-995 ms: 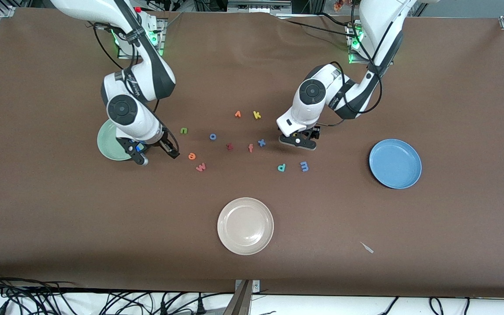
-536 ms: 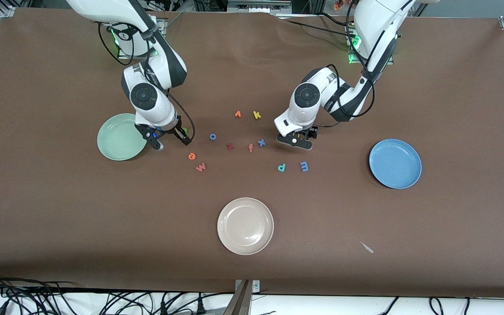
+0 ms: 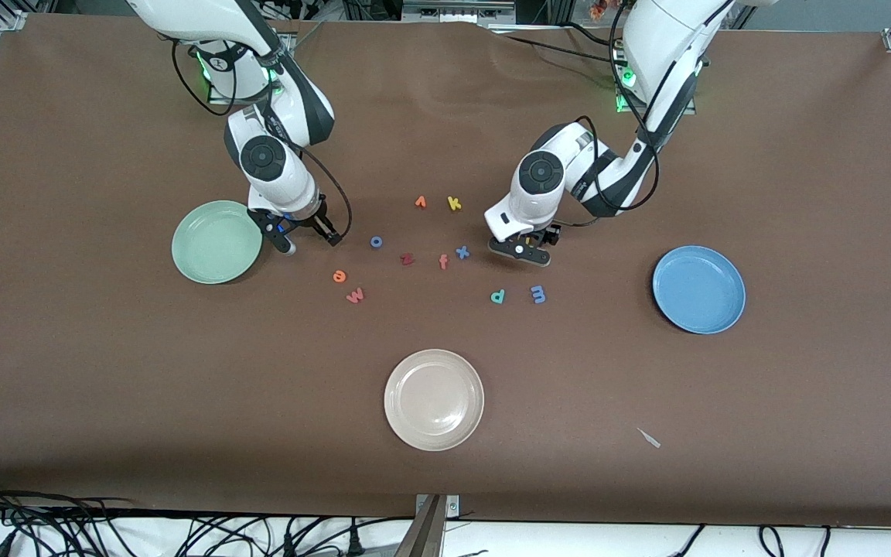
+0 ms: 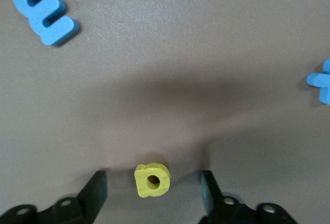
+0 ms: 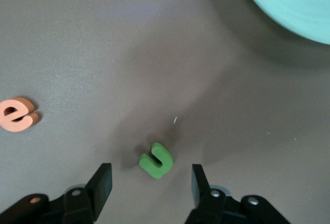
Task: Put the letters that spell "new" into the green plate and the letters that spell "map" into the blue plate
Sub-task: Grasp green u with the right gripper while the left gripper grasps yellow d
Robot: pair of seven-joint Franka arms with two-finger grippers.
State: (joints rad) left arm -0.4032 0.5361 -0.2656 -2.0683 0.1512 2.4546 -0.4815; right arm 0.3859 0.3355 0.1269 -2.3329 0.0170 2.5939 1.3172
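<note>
Both claws have dropped and now straddle letters, fingers apart: right claw (image 5: pixel 149 182) around the olive-green foam "n" (image 5: pixel 156 160), left claw (image 4: pixel 153 193) around the yellow foam "a" (image 4: pixel 152 180). Plates are unfilled.

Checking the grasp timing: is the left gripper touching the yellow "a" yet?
Apart. In the left wrist view, bare table shows on both sides of the yellow "a", between it and the left gripper.

the right hand (image 5: pixel 149 182) hangs low over the brown worktop (image 5: pixel 103 38), its two dark fingers (image 5: pixel 100 182) spread with the olive-green "n" (image 5: pixel 156 160) lying flat between them, touching neither. the orange "e" (image 5: pixel 18 114) lies well apart from it. a curved edge of the green plate (image 5: pixel 294 2) shows at the corner of the view.
</note>
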